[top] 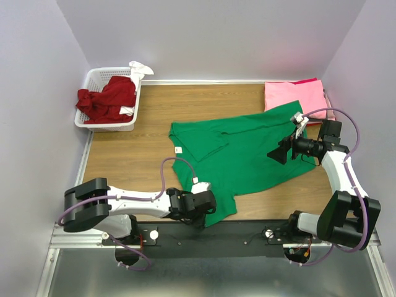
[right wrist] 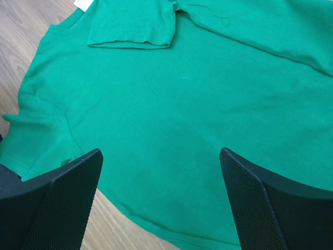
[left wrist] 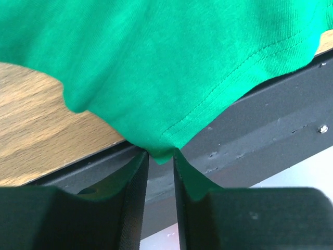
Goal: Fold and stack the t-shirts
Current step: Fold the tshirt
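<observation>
The green t-shirt (top: 247, 145) lies spread in the middle of the wooden surface (top: 136, 154). It is mostly flat, with one sleeve (right wrist: 130, 23) folded over onto the body and a small white tag (top: 178, 150) at its left side. Its near corner reaches past the front edge of the surface. There the left end effector (left wrist: 161, 161) has its fingers pressed almost together and is closing them on the hem corner. The right end effector (right wrist: 161, 198) is over the right part of the same shirt, its fingers spread wide and holding nothing; they do not touch the cloth. The pink t-shirts (top: 294, 96) lie folded in a pile at the far right corner, just beside the green shirt's far edge. The dark red t-shirt (top: 111, 99) lies crumpled in the white basket (top: 106, 126) at the far left corner, well apart from the green one.
</observation>
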You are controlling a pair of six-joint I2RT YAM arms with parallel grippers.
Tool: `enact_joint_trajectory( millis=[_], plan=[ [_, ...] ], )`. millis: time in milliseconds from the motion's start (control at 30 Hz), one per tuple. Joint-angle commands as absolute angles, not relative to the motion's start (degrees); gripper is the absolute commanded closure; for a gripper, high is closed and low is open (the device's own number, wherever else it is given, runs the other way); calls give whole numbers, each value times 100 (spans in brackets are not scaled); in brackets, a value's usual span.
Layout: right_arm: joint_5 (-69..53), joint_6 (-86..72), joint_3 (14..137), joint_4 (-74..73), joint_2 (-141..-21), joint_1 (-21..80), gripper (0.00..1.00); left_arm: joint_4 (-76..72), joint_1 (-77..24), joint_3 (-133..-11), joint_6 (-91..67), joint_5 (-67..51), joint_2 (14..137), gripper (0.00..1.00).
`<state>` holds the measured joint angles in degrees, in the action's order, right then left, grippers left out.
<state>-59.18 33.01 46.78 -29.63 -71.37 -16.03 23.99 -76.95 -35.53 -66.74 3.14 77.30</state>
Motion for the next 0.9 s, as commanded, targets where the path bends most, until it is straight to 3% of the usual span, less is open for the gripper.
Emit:
enact_joint_trajectory(
  millis=[0, 33, 67, 167, 333, 500, 700, 867],
  plan=[
    [-5854, 3261, 4825, -2944, -7110, -1600, 0, 2786, -7690, -3630, -6565, 887, 8051, 67],
    [-5862, 3261, 4825, -2936, -7110, -1600, 0, 2830, -7699, -3647, -6565, 905, 8077, 67],
    [-5862, 3243, 4825, -2936, -7110, -1600, 0, 2847, -7691, -3639, -6548, 905, 8095, 76],
    [-5854, 3252, 4825, -2936, -7110, -1600, 0, 2856, -7690, -3639, -6557, 932, 8068, 88],
    [-5845, 3234, 4825, -2944, -7102, -1600, 0, 2795, -7690, -3752, -6469, 914, 7937, 100],
    [-5319, 3191, 4843, -2979, -6953, -1608, 0, 2488, -7664, -3841, -6311, 826, 7401, 100],
    [-3079, 3313, 5141, -3655, -7180, -1687, 4, 2048, -7576, -3762, -6038, 502, 6873, 100],
    [-2155, 3560, 5484, -4086, -7391, -2521, 10, 1855, -7524, -3621, -5863, 317, 6706, 100]
  ],
)
